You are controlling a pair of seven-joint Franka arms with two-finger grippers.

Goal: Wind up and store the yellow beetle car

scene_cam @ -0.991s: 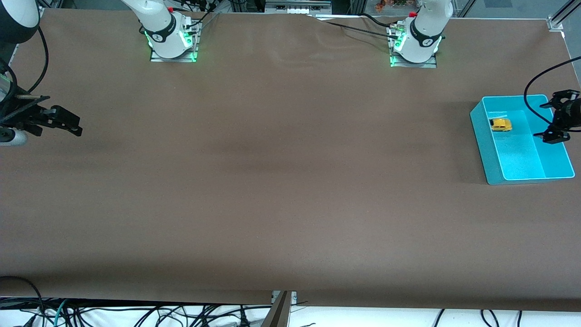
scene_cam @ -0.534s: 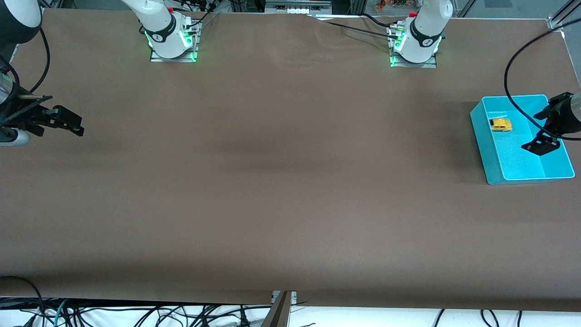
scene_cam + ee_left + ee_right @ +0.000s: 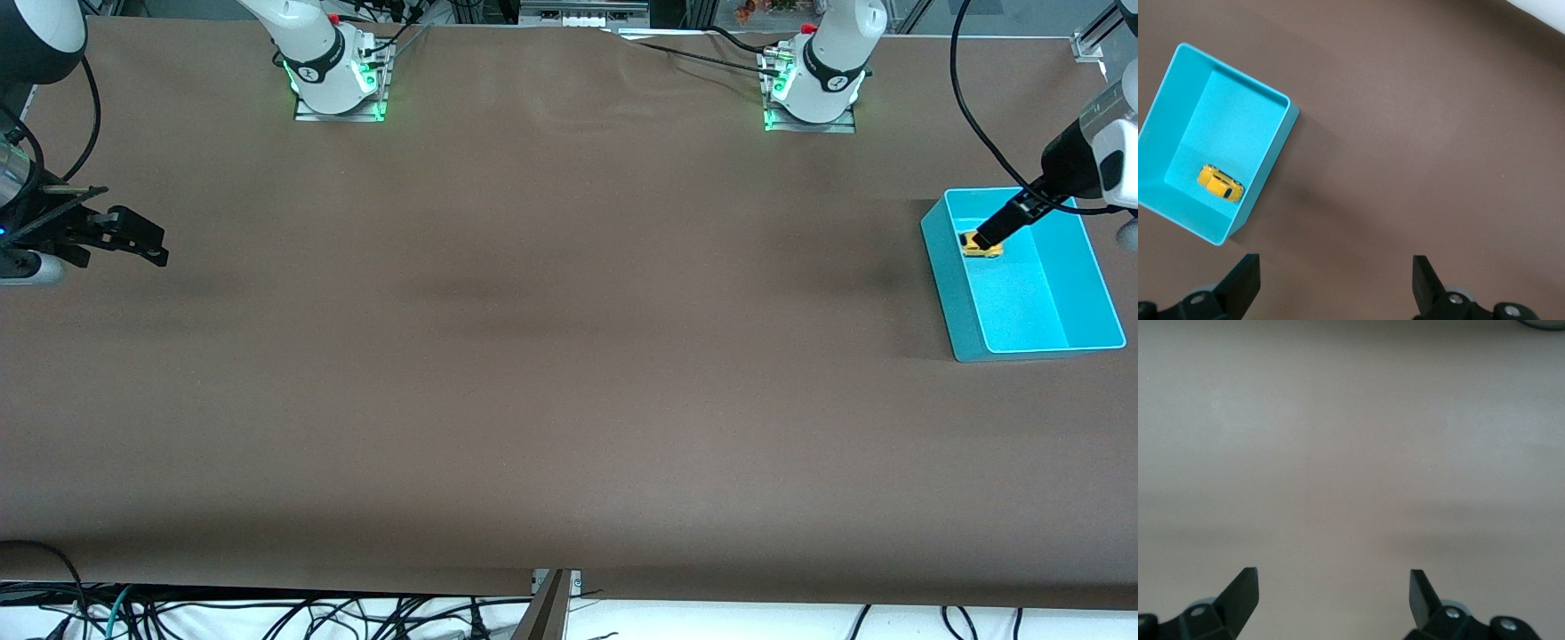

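Observation:
The yellow beetle car (image 3: 980, 250) lies on its wheels in the turquoise bin (image 3: 942, 267) at the left arm's end of the table, in the bin's part farther from the front camera. It also shows in the left wrist view (image 3: 1221, 183), inside the bin (image 3: 1238, 72). My left gripper (image 3: 1000, 229) is high in the air by the bin, open and empty (image 3: 1336, 287). Its fingertips overlap the car in the front view, but the wrist view shows them well above it. My right gripper (image 3: 156, 247) waits open and empty (image 3: 1333, 597) above the table at the right arm's end.
The brown table cover (image 3: 551, 338) spreads between the arms. The two arm bases (image 3: 338, 84) (image 3: 811, 93) stand along the edge farthest from the front camera. Loose cables (image 3: 267, 613) hang below the nearest edge.
My left gripper has risen from low over the bin to high above it and turned, open throughout. The car has not moved. The right gripper has barely shifted.

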